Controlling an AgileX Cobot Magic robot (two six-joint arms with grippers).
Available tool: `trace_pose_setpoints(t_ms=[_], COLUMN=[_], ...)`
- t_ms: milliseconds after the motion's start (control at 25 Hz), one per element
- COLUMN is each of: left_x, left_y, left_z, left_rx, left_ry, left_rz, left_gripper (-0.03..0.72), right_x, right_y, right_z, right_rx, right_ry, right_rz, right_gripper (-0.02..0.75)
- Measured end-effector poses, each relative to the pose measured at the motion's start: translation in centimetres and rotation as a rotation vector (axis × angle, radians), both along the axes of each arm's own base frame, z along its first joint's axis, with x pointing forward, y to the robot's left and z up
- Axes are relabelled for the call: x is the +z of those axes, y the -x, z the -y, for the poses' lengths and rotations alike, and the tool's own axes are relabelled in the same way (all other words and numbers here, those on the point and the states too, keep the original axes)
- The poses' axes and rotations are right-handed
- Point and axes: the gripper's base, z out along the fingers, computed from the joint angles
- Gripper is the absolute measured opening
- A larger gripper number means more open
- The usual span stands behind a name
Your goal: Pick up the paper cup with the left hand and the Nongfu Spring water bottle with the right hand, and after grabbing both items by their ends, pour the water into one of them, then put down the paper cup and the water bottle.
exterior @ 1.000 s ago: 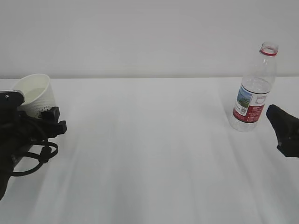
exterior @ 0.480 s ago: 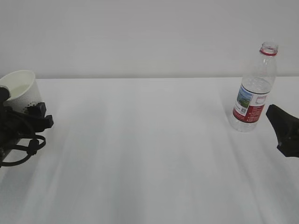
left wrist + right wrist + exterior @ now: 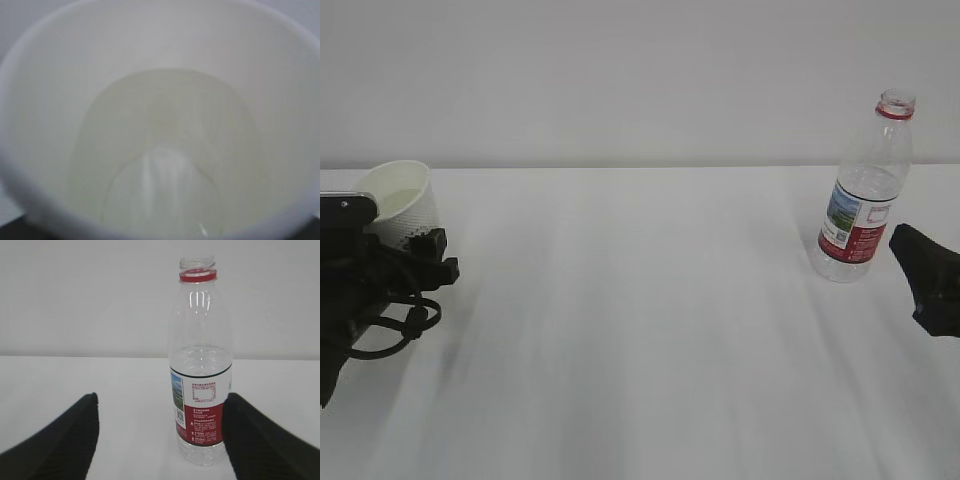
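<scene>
The white paper cup [image 3: 400, 198] is at the far left, tilted, with my left gripper [image 3: 390, 232] shut on its lower end. The left wrist view looks straight into the paper cup [image 3: 45, 100]; clear water [image 3: 165, 160] lies in its cream inside. The Nongfu Spring water bottle [image 3: 863, 190] stands upright and uncapped on the table at the right. My right gripper [image 3: 923, 272] stays just right of it, open and holding nothing. In the right wrist view the bottle [image 3: 200, 370] stands beyond the gripper [image 3: 161, 399], close to the right finger [image 3: 260, 440].
A white table [image 3: 640, 320] runs to a pale wall behind. Black cables [image 3: 390, 325] loop under the left gripper near the table's left edge.
The left gripper with the cup swung out to the left, then came back right to about where it was. The bottle and the right gripper have not moved.
</scene>
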Motion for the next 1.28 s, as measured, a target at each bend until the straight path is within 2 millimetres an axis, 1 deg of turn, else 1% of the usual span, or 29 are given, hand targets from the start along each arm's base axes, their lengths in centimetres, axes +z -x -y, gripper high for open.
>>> trace_pose_setpoints(t_ms=[120, 240, 680, 920, 1280], left_x=[-1.1, -1.8, -1.9, -1.9, -1.9], left_y=[-0.3, -0.6, -0.7, -0.7, -0.7], left_z=[0.4, 0.7, 0.7, 0.7, 0.7], left_rx=[-0.032, -0.057, -0.061, -0.059, -0.057], left_ry=[-0.015, -0.023, -0.025, -0.024, -0.024], left_rz=[-0.024, -0.035, -0.036, -0.036, -0.036], left_gripper=[0.489, 0.491, 0.535, 0.591, 0.587], right_x=[0.0, 0.0, 0.0, 0.0, 0.0], right_y=[0.0, 0.0, 0.0, 0.0, 0.0], right_z=[0.0, 0.0, 0.0, 0.0, 0.0], right_rx=[0.0, 0.0, 0.0, 0.0, 0.0], right_ry=[0.0, 0.0, 0.0, 0.0, 0.0], right_rz=[0.0, 0.0, 0.0, 0.0, 0.0], right_gripper=[0.573, 0.573, 0.573, 0.573, 0.573])
